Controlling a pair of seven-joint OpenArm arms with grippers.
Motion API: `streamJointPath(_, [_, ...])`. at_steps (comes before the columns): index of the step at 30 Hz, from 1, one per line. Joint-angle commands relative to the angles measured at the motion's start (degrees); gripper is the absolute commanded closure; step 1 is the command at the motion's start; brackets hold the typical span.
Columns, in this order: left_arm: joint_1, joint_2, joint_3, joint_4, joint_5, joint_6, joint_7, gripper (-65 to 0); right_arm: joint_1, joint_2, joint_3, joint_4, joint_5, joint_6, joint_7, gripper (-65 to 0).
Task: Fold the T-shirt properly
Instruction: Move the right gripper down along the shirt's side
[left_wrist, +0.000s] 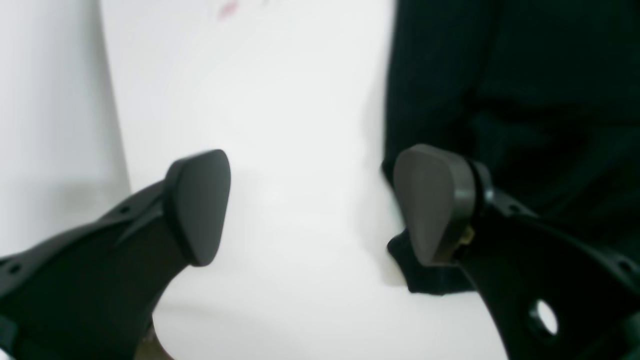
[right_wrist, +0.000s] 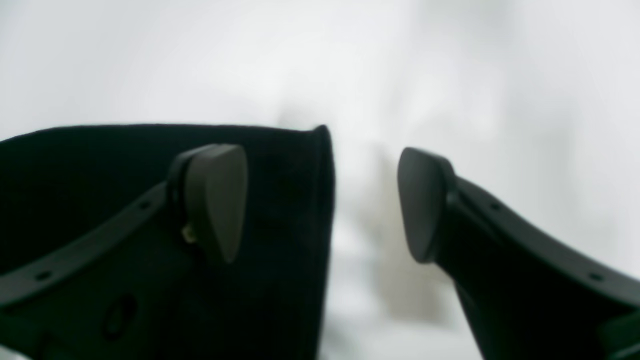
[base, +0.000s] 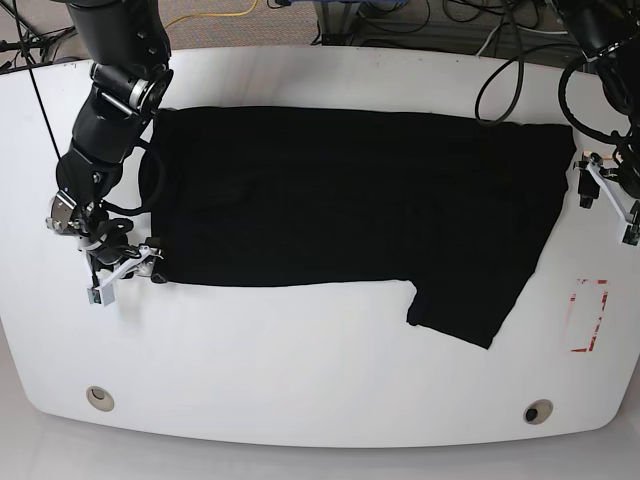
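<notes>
Left wrist view: the left gripper (left_wrist: 310, 205) stands wide open with nothing between its pads — one pad over bare white table (left_wrist: 280, 125), the other high above the edge of the T-shirt (left_wrist: 525, 100), whose black cloth fills the side beyond that pad.

Right wrist view: the right gripper (right_wrist: 322, 202) is also spread wide and holds nothing. One pad lies over the T-shirt's black cloth, whose corner edge stands between the pads; the other pad is over table.

Base view: the T-shirt (base: 350, 200) lies flat across the table (base: 300, 360), plain black side up, one sleeve jutting toward the table's near edge. The right gripper (base: 120, 265) sits at the shirt's near corner on one end; the left gripper (base: 605, 195) sits just off the shirt's opposite end, above a red mark (base: 588, 315).
</notes>
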Motion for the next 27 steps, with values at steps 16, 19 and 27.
streamJointPath(16, [-0.8,-1.3,-0.3,0.7,-0.6,0.0,-1.2,-51.2,2.2,-1.4,-0.6,-2.6,0.4,0.5,3.2,-41.2])
streamJointPath(19, [-0.9,-1.3,-0.2,0.8,0.8,0.0,-1.2,-51.2,2.1,-1.6,-0.6,-2.6,0.4,0.5,3.2,-32.2])
streamJointPath(27, [-5.9,-0.4,-0.1,-1.4,8.1,0.0,-1.3,-51.2,2.0,-1.7,-0.6,-2.6,0.4,0.5,3.2,-7.6])
